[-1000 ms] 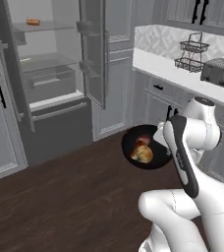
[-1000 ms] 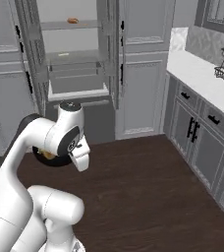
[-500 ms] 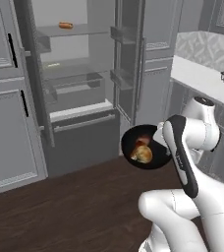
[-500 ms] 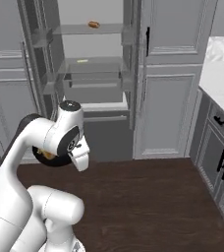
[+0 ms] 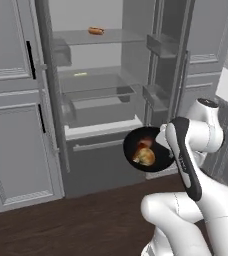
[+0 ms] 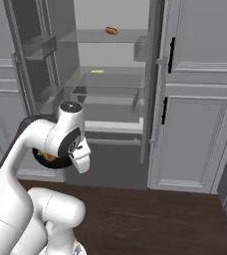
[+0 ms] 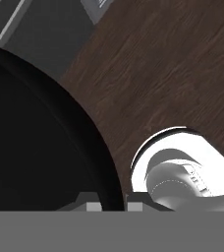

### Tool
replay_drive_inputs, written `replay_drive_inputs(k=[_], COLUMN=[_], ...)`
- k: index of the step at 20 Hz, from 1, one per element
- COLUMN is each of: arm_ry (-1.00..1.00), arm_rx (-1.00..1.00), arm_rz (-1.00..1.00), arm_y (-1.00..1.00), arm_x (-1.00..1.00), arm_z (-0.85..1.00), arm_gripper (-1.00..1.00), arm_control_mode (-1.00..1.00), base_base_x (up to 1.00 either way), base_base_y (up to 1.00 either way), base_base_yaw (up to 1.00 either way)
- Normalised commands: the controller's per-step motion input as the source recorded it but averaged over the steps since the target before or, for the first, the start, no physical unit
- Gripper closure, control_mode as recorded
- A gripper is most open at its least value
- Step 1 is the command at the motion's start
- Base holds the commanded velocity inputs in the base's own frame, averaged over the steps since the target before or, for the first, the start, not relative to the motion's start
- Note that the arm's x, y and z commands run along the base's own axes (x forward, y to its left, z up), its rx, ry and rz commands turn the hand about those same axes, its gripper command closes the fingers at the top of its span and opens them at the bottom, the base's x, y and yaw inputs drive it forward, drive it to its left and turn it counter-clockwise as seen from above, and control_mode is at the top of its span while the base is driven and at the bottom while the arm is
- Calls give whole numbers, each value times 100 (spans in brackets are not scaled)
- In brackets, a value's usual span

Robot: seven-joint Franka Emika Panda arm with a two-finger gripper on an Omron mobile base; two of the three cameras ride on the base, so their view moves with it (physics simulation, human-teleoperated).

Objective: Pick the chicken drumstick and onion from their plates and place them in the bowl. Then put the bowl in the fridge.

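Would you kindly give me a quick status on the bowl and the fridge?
Tool shut on bowl rim, carried in front of open fridge. Drumstick and onion inside bowl. Nothing between bowl and shelves.

The bowl (image 7: 45,147) is taking up the left half of the frame, its glossy black inside curving from the upper left edge down to the bottom centre. A thin sliver of reddish-brown is peeking in at the far left edge, too little of it to name. The gripper (image 7: 110,203) is clamping the bowl's rim at the bottom centre, one finger tip sitting inside the rim and the other just outside it. Dark wooden floor (image 7: 173,69) is running across the upper right, and a grey panel (image 7: 45,34) is lying along the top left.
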Motion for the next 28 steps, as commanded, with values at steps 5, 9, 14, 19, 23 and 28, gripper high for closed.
replay_drive_inputs(k=[5,9,14,19,23,28], arm_ry=[0,0,0,0,0,-15], arm_rx=[0,0,0,0,0,0], arm_rz=[0,0,0,0,0,-1], arm_y=[0,0,0,0,0,-2], arm_x=[0,0,0,0,0,-13], arm_z=[0,0,0,0,0,20], arm_gripper=[100,100,100,100,100,100], arm_control_mode=[100,100,100,100,100,-100], base_base_x=[100,100,100,94,2,-4], base_base_y=[-22,0,-18,-13,-24,-3], base_base_yaw=[18,9,10,14,1,0])
